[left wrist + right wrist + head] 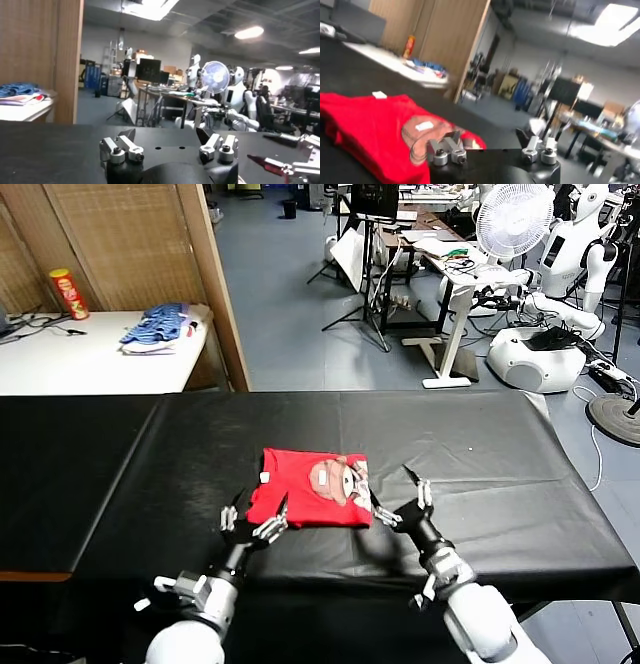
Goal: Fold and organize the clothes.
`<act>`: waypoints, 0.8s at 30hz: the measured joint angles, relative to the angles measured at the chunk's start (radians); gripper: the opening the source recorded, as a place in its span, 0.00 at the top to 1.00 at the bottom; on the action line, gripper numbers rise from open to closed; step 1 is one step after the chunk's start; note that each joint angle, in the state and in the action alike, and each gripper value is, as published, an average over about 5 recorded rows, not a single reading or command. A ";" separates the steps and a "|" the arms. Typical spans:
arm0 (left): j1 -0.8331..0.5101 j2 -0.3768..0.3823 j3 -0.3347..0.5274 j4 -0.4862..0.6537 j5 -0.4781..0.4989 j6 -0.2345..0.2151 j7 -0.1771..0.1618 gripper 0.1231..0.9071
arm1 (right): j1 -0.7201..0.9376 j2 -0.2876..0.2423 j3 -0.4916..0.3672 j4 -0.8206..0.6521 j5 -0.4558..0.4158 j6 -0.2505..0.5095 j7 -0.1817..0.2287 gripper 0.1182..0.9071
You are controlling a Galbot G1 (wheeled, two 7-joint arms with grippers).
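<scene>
Red T-shirt [308, 487], folded into a rectangle, lying flat on the black desk [480, 454], cartoon-face print showing upward.

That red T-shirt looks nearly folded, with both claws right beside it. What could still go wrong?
The red T-shirt lies folded on the black table. The open right gripper sits at its edge by the printed face; a fingertip could snag the cloth and pull the fold apart. The open left gripper hovers at the near corner and might drag it. Both are guesses.

Black table cover [480, 454], white side table [80, 364], blue-and-white clothes pile [160, 327], red-and-yellow can [69, 293], white fan [514, 220]
</scene>
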 joint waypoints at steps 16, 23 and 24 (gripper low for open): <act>0.245 0.129 -0.088 -0.102 -0.091 0.037 -0.102 0.14 | -0.488 0.075 0.134 0.312 0.170 -0.198 0.208 0.14; 0.357 0.164 -0.145 -0.151 -0.163 0.102 -0.132 0.14 | -0.630 0.092 0.162 0.428 0.301 -0.314 0.254 0.14; 0.371 0.167 -0.156 -0.160 -0.169 0.114 -0.132 0.14 | -0.644 0.094 0.165 0.442 0.315 -0.334 0.263 0.14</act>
